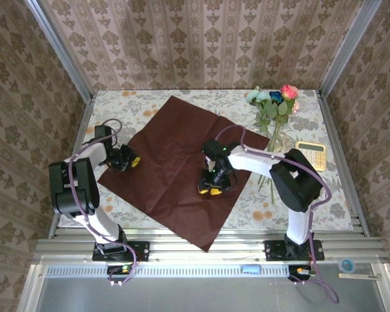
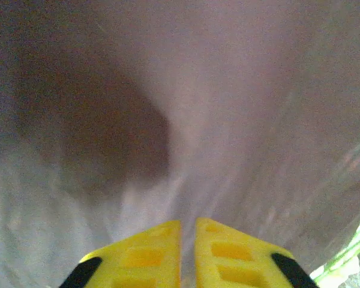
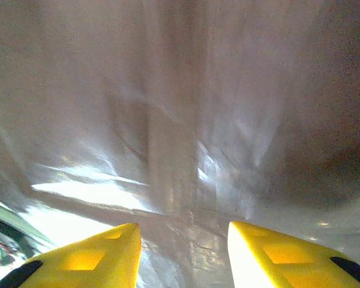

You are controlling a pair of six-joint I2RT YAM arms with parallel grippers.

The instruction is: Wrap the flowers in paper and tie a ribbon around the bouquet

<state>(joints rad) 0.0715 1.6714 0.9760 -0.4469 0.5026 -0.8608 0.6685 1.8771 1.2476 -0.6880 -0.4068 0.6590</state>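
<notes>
Spreading stage, by my reading: the paper [image 1: 169, 149] lies open as a dark red diamond at the centre of the surface [image 1: 260, 214], nearly flat, with creases catching light in the right wrist view.

The flowers [image 1: 273, 103] lie off the sheet at the upper right of the top view. Heads point to the far wall, and the stems trail down toward the right arm, just beside the sheet's right corner. A calculator [image 1: 311, 155] sits to the right of the stems. Nothing is wrapped yet, so the task is at an early point.

Left gripper [image 1: 125, 160] is at the sheet's left edge. In its wrist view the gripper [image 2: 188, 223] has its fingers [image 2: 150, 246] clenched to a thin slit. The sheet appears to run into that slit, but I judge it not yet a pinch on the paper's edge, though contact itself is blurred.

Right gripper [image 1: 212, 187] is low over the sheet, right of centre. Its wrist view shows the gripper [image 3: 183, 227] with fingers [image 3: 102, 255] released and well apart, only the glossy sheet under the gap and nothing held.

Next move, as judged:
- Right arm lifts off the sheet and goes to the stems.
- It takes them low, below the leaves, and lays the bunch diagonally on the paper with the heads past one corner.
- Left gripper can pinch and anchor the sheet against sliding.

Risk: thin paper may drag or wrinkle if the fingers skim it.
</notes>
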